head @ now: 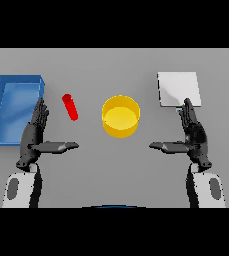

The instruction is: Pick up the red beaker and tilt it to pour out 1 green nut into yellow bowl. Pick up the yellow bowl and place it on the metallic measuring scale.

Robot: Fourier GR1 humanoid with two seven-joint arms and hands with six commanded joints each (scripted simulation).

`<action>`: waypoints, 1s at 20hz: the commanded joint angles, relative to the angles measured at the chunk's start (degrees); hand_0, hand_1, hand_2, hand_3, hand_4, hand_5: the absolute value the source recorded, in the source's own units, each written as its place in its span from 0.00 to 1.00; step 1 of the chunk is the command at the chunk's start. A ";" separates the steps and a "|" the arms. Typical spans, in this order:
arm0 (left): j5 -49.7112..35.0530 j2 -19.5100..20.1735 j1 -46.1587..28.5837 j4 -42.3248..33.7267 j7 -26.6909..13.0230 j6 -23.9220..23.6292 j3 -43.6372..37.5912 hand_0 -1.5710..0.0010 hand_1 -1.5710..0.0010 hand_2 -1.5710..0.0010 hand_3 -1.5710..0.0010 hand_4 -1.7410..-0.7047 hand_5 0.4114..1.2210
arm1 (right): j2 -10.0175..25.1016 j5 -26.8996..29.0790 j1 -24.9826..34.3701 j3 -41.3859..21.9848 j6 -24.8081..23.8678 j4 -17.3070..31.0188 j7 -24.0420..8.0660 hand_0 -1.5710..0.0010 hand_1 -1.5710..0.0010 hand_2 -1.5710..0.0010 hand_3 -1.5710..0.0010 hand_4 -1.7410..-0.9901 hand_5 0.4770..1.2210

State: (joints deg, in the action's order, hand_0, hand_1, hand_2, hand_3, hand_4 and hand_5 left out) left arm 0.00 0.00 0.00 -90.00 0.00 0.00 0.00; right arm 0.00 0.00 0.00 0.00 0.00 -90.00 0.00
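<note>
A slim red beaker (70, 106) stands on the grey table left of centre, leaning slightly in the head view. A yellow bowl (120, 116) sits in the middle; I see no nut in it. The metallic scale (178, 89), a pale square plate, lies at the back right. My left hand (34, 134) is open with straight fingers and its thumb pointing inward, just left of and below the beaker, not touching it. My right hand (193, 134) mirrors it, open, just below the scale's front edge and right of the bowl.
A blue tray (1, 107) with raised walls lies at the far left, right beside my left hand's fingers.
</note>
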 commanded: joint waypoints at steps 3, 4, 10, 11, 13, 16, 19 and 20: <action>-0.34 0.39 -0.09 -0.01 0.08 0.20 -0.31 1.00 1.00 1.00 1.00 0.62 0.26 | -0.34 -0.26 -0.32 -0.39 -0.18 -0.26 0.15 1.00 1.00 1.00 1.00 0.82 0.25; -0.49 0.56 -0.12 -0.02 0.11 0.33 -0.44 1.00 1.00 1.00 1.00 0.62 0.26 | -0.49 -0.40 -0.46 -0.57 -0.26 -0.39 0.18 1.00 1.00 1.00 1.00 0.82 0.25; 6.76 2.74 -7.00 -7.10 2.01 -0.30 4.44 1.00 1.00 1.00 1.00 0.63 0.25 | 1.96 -14.97 -6.02 -8.33 -3.53 -6.59 7.45 1.00 1.00 1.00 1.00 0.82 0.25; 6.96 2.79 -7.00 -7.77 0.95 -0.40 4.65 1.00 1.00 1.00 1.00 0.62 0.25 | 1.48 -16.01 -6.37 -9.04 -3.96 -6.60 7.07 1.00 1.00 1.00 1.00 0.82 0.26; 8.23 2.48 -7.30 -8.04 -0.39 -0.80 5.56 1.00 1.00 1.00 1.00 0.62 0.25 | 1.69 -16.87 -6.47 -9.04 -4.50 -7.00 5.96 1.00 1.00 1.00 1.00 0.84 0.24; 9.30 2.68 -5.20 -5.60 -1.51 -0.94 5.69 1.00 1.00 1.00 1.00 0.63 0.25 | 1.49 -15.89 -6.76 -8.99 -3.89 -7.36 6.17 1.00 1.00 1.00 1.00 0.82 0.24; 9.74 2.95 -1.76 -1.13 0.83 -1.08 4.92 1.00 1.00 1.00 1.00 0.60 0.27 | 1.29 -16.25 -7.25 -8.82 -4.68 -7.93 5.79 1.00 1.00 1.00 1.00 0.80 0.23; 9.98 2.72 0.87 1.05 1.03 -1.45 4.60 1.00 1.00 1.00 1.00 0.59 0.27 | 1.02 -15.24 -7.27 -8.62 -4.26 -8.12 5.90 1.00 1.00 1.00 1.00 0.77 0.23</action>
State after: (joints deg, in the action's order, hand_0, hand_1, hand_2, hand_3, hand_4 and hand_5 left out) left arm 9.98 2.71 0.97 -88.98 0.72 -1.47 4.61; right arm 1.02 -15.24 -7.26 -8.63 -4.25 -98.13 5.89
